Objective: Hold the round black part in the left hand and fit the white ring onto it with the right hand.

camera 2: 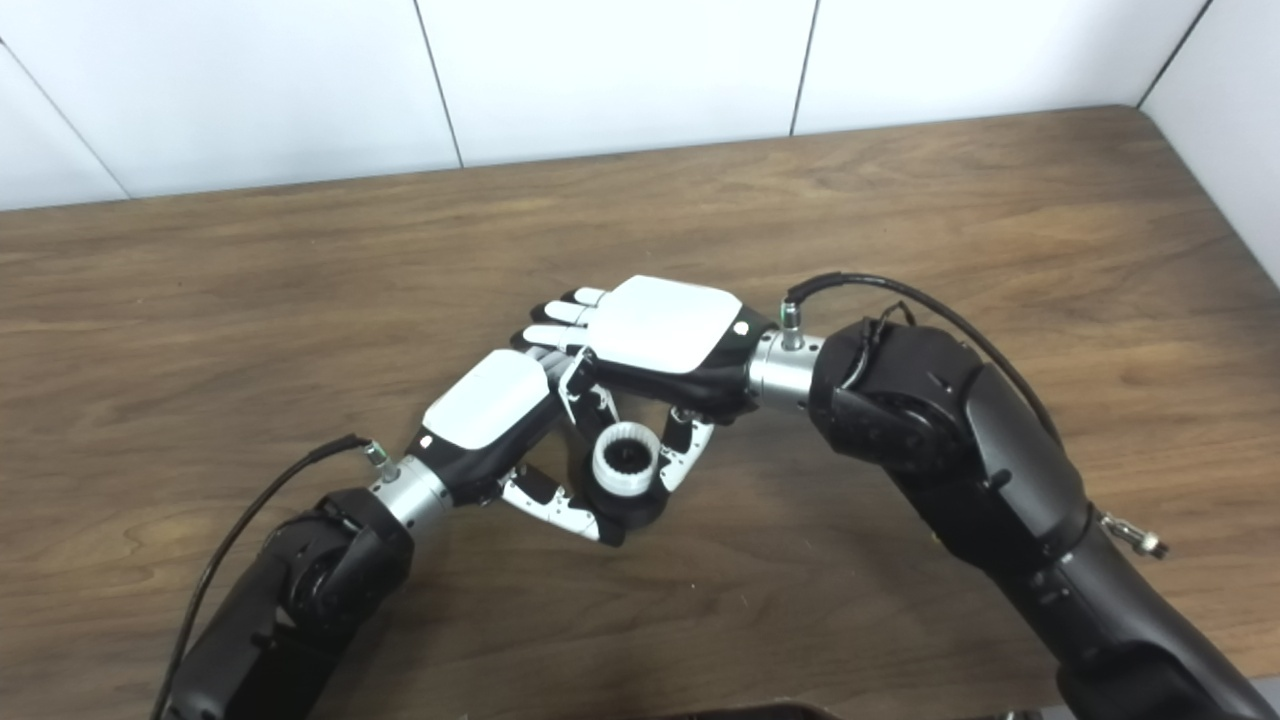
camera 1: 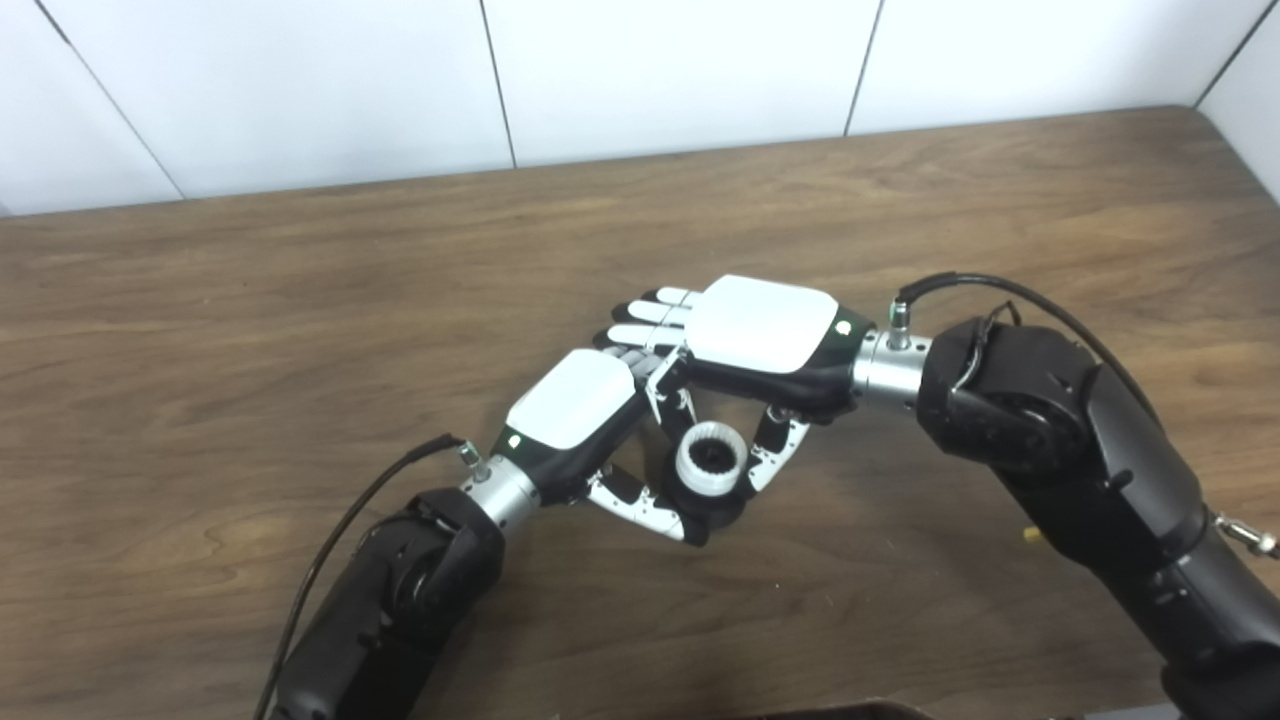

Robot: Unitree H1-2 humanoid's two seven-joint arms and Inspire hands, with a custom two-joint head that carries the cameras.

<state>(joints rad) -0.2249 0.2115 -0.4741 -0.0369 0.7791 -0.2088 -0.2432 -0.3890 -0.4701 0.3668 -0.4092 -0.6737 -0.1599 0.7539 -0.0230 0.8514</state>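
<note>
Both hands meet over the middle of the wooden counter point(camera 1: 300, 300), with the white ring and black part between them.

The left hand point(camera 1: 575, 405) reaches in from seven o'clock, back plate up, its fingers point(camera 1: 650, 510) curled under and around the round black part point(camera 1: 715, 510), which it holds just above the counter. The white ring point(camera 1: 710, 460), ribbed on its inner wall, sits on top of the black part at the centre of the view. The right hand point(camera 1: 765, 330) comes in from three o'clock, palm down over the ring; its thumb and one of its fingers point(camera 1: 775, 455) reach down at either side of the ring, touching or nearly touching it, though I cannot tell how firmly they grip. Its other fingers stretch out straight toward ten o'clock, over the left hand's knuckles.
</note>
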